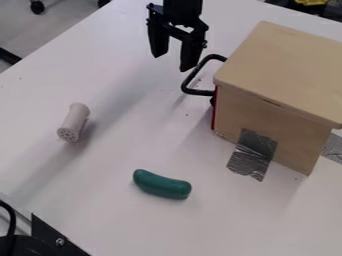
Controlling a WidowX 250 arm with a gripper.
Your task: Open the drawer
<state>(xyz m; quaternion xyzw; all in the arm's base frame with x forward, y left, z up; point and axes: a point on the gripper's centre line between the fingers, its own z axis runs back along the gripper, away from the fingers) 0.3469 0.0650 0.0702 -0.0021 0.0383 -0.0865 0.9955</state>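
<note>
The black gripper (172, 61) hangs down at the top centre with its two fingers spread apart and nothing between them. Its right finger is close to the upper part of the black loop handle (189, 82); whether they touch, I cannot tell. That handle sticks out from the left side of a light wooden box (267, 117), where a thin strip of the red drawer front (214, 111) shows. The rest of the drawer is hidden by the box, and it looks closed or nearly so.
A pale shaker-like cylinder (75, 121) lies on the white table (100, 200) at the left. A green cucumber-shaped toy (162, 185) lies near the middle front. Grey tape (252, 154) holds the box's near side to the table. Black hardware stands at the lower left corner.
</note>
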